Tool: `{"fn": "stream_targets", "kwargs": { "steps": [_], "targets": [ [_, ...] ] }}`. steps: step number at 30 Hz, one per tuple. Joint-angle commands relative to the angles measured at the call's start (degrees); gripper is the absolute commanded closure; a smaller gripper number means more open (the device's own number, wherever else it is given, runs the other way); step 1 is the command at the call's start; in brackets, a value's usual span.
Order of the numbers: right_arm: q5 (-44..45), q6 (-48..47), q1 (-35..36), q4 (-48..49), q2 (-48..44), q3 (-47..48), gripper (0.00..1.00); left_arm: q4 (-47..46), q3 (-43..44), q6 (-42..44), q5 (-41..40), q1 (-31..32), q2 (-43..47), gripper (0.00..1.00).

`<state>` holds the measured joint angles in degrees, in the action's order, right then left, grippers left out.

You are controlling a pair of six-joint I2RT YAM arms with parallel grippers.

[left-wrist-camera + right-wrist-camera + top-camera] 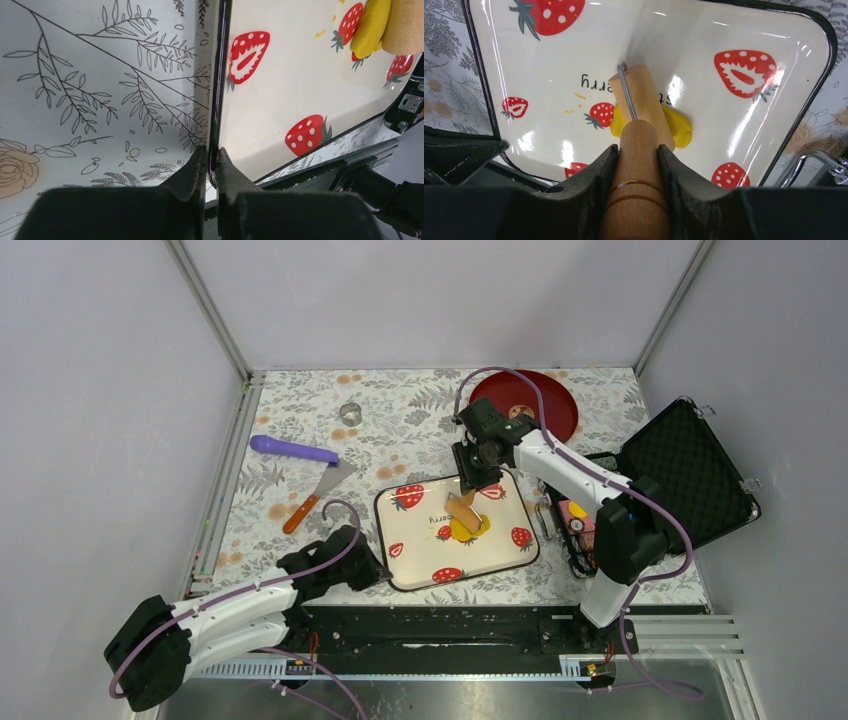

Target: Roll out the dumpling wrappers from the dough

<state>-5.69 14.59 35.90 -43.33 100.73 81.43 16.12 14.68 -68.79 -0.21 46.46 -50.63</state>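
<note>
The dough (679, 127) is a flattened yellow lump near the middle of the strawberry-print tray (574, 40). A small wooden roller (641, 100) with a wire frame lies on top of it. My right gripper (638, 147) is shut on the roller's wooden handle, above the tray (420, 540). From overhead the roller (462, 508) covers part of the dough (470, 530). My left gripper (212, 152) is shut on the tray's black rim (220, 75) at its near left corner. No dumpling wrappers are in view.
Left of the tray lie a purple-handled tool (292, 449) and an orange-handled spatula (318, 495). A small metal ring (350, 412) stands further back. A red plate (530, 400) sits behind the right arm. An open black case (690, 475) fills the right side.
</note>
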Motion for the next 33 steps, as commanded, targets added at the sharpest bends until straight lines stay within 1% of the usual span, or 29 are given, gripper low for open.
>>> {"fn": "stream_targets", "kwargs": {
  "steps": [1,9,15,18,21,26,29,33],
  "targets": [
    [-15.1,4.2,5.0,-2.5,7.8,-7.1,1.0,3.3,-0.3,0.1,-2.2,-0.2,-1.1,1.0],
    [-13.7,4.6,5.1,-2.9,4.6,-8.3,1.0,3.3,-0.3,0.1,-2.3,-0.2,-0.9,1.0],
    [-5.3,3.2,5.0,-3.9,2.6,-3.7,1.0,3.3,-0.4,0.0,-2.2,-0.2,-0.6,1.0],
    [0.1,2.1,5.0,-4.1,0.3,-0.6,1.0,3.2,-0.4,0.0,-2.3,-0.1,-0.7,1.0],
    [3.2,1.4,5.0,-2.7,-3.4,0.6,1.0,3.2,-0.3,0.0,-2.2,-0.2,-0.8,1.0],
    [7.8,1.5,5.0,1.9,-10.2,-1.9,1.0,3.2,-0.4,0.0,-2.3,-0.1,-0.9,1.0],
    [8.1,1.6,5.0,5.4,-13.9,-5.2,1.0,3.2,-0.3,0.1,-2.2,-0.1,-0.9,1.0],
    [7.8,1.8,5.0,6.8,-15.3,-7.5,1.0,3.2,-0.2,0.1,-2.3,-0.1,-1.1,1.0]
  ]
}}
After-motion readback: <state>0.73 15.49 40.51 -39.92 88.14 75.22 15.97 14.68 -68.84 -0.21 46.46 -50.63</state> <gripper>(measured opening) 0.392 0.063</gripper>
